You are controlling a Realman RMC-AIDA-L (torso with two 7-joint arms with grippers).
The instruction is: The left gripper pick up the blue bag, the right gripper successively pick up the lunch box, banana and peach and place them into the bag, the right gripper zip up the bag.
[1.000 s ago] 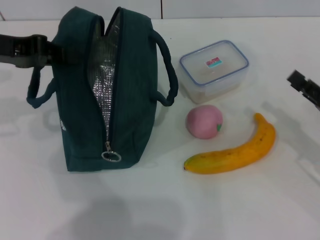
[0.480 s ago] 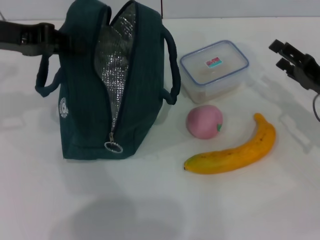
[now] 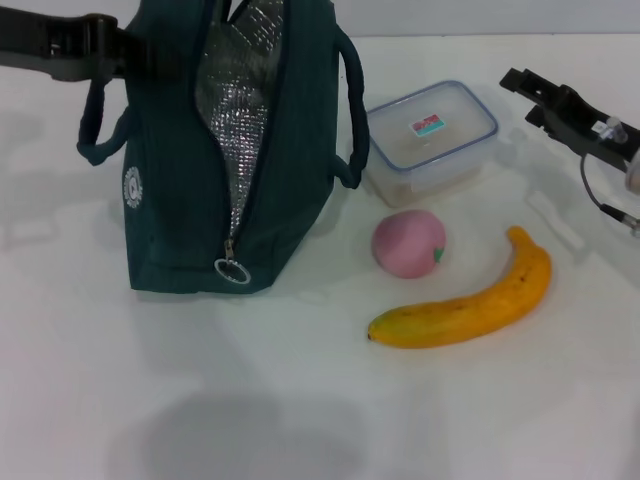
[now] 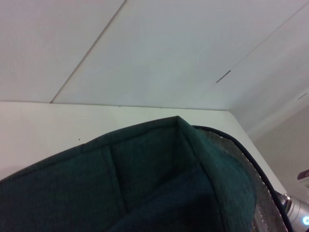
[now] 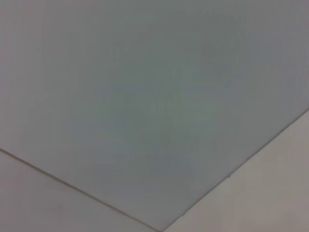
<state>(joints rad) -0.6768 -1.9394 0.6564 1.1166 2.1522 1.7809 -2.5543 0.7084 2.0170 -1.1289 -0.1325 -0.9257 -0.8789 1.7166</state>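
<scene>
Presently the blue bag (image 3: 225,150) stands upright on the white table (image 3: 300,400) at about ten o'clock in the head view, its zipper undone down the near face so that the silver foil lining (image 3: 240,120) shows, with the metal ring pull (image 3: 232,271) hanging at the lower end of the opening. The left gripper (image 3: 125,55) comes in from nine o'clock and is clamped on the bag's upper left side — the left wrist view shows only teal fabric (image 4: 145,179) pressed close, with the wall beyond. At two o'clock from the bag's base sits the lunch box (image 3: 431,140), lid on, close beside the bag's right-hand handle (image 3: 350,120). The peach (image 3: 408,243) lies just in front of the box, and the banana (image 3: 470,300) rests near it at about four o'clock, apart from it. The right gripper (image 3: 528,92) hangs at three o'clock, just beyond the box — its fingers wide open, holding nothing.
</scene>
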